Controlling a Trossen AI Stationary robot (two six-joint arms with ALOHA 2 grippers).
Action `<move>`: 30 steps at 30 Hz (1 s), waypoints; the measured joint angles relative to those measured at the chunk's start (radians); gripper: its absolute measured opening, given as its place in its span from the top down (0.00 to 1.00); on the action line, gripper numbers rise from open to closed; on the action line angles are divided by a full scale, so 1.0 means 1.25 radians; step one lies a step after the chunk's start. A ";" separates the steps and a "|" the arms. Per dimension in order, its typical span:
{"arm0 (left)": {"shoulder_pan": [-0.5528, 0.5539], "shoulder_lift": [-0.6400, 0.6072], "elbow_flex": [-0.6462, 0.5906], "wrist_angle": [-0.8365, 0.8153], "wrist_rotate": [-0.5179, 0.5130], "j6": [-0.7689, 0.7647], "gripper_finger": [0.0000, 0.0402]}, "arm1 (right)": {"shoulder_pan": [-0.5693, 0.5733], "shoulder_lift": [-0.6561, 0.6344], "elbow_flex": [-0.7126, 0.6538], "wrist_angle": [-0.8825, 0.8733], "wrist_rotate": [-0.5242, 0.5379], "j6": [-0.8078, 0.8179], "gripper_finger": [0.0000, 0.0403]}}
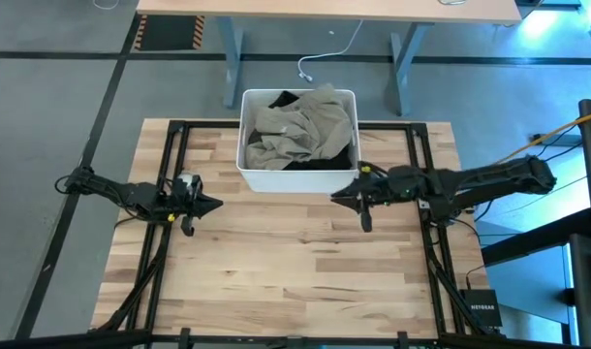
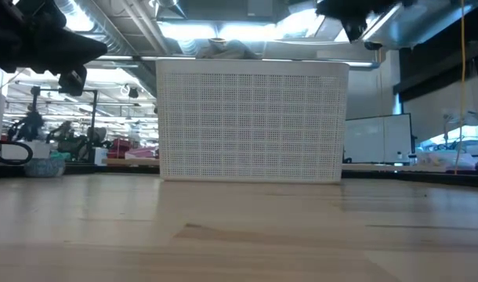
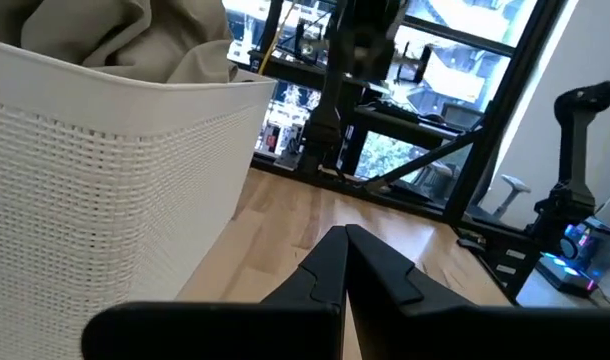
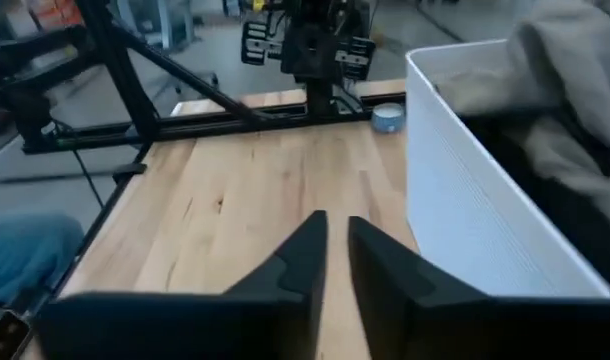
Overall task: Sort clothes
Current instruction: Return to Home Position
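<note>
The pale butcher-block wooden table (image 1: pixel 295 281) carries only one big object, a white rectangular plastic laundry bin with perforated walls (image 1: pixel 297 181), which stands at the middle of the far edge.

All the clothes that show lie inside this bin. A crumpled khaki-beige fabric garment (image 1: pixel 300 126) is on top, in loose soft folds that fill most of the opening. In the low view it rises a little above the rim. A black fabric garment (image 1: pixel 323 160) shows beneath it along the near wall and at a far corner. No other colours can be seen under these two.

The right arm reaches in from the right, and the right gripper (image 1: pixel 340 199) is just beside the bin's near right corner. Its fingers are drawn in to a narrow slit and hold nothing. The left gripper (image 1: pixel 214 204) is clenched and empty. It hangs over the table's left part, apart from the bin.

The main risk, as I judge it, lies with the right arm. It sits so close to the corner that a careless swing on its way back could clip the light wall and push the bin towards the table's edge. Such a jolt could also tip the top fold of the heap over the rim.

A small blue tape roll (image 4: pixel 388 118) lies on the table near the bin.
</note>
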 joint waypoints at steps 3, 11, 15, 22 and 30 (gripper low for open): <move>0.000 0.000 0.000 -0.003 -0.004 0.000 1.00 | -0.012 -0.047 -0.129 0.132 -0.011 0.002 0.92; 0.000 0.000 0.000 -0.012 -0.004 -0.011 1.00 | -0.073 -0.149 -0.347 0.307 -0.069 0.023 0.94; 0.000 0.000 0.000 -0.013 -0.004 -0.010 1.00 | -0.108 -0.221 -0.407 0.306 -0.104 0.023 0.97; 0.000 0.000 0.000 -0.012 -0.004 -0.010 1.00 | -0.166 -0.376 -0.496 0.300 -0.136 0.022 0.96; 0.000 0.000 -0.008 0.011 -0.022 -0.006 1.00 | -0.202 -0.532 -0.596 0.283 -0.138 0.011 0.99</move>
